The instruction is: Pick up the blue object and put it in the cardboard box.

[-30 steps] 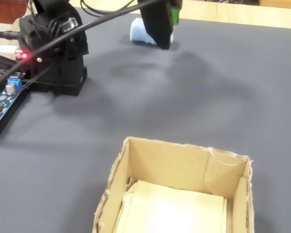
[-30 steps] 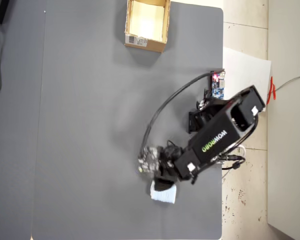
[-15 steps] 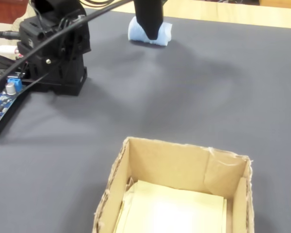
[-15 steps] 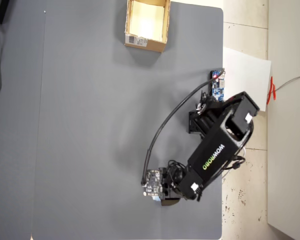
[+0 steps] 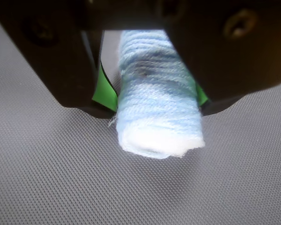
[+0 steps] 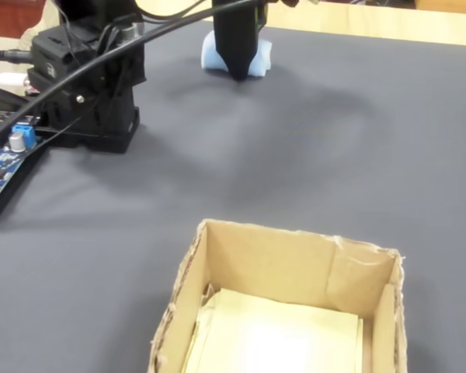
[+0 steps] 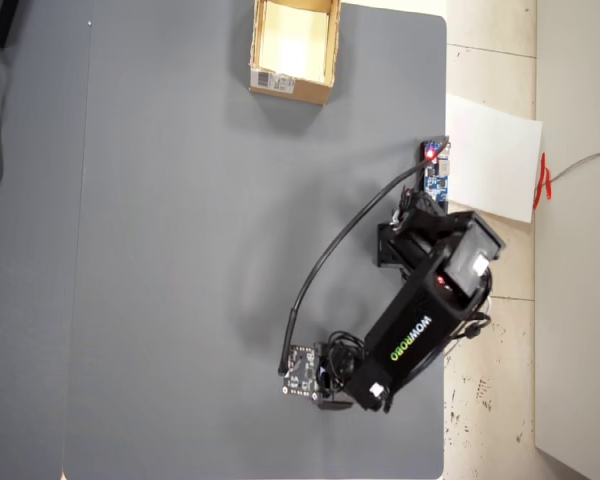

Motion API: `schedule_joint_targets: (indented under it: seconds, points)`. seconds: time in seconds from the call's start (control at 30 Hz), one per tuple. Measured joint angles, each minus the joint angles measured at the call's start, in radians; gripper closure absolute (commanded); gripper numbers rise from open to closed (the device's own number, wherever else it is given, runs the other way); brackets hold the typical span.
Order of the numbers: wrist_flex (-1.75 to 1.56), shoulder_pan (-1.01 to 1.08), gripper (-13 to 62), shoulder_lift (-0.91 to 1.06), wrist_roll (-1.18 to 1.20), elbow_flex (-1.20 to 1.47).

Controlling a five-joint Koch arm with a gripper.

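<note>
Dark grey matting (image 7: 180,250) covers your table, and on it you have one cardboard box (image 7: 294,52) and one blue object (image 5: 157,101), well apart, at opposite ends of the mat in the overhead view. Your single gripper (image 5: 152,101) straddles the blue object, a green-padded jaw against each side, closing on it while it rests on the mat. You can see its pale end (image 6: 258,56) beside the black arm in the fixed view. One circuit board (image 7: 436,172) sits by the base.
</note>
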Motion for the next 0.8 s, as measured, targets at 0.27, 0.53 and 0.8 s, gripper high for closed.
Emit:
schedule_joint_targets:
  seconds: [0.27,0.53,0.8]
  points:
    - [-0.025,0.008,39.6,0.003,0.002,0.008]
    - [-0.183,0.069,42.0,0.029,-0.028,0.011]
    - [-0.322,0.241,41.9,0.138,-0.066,0.014]
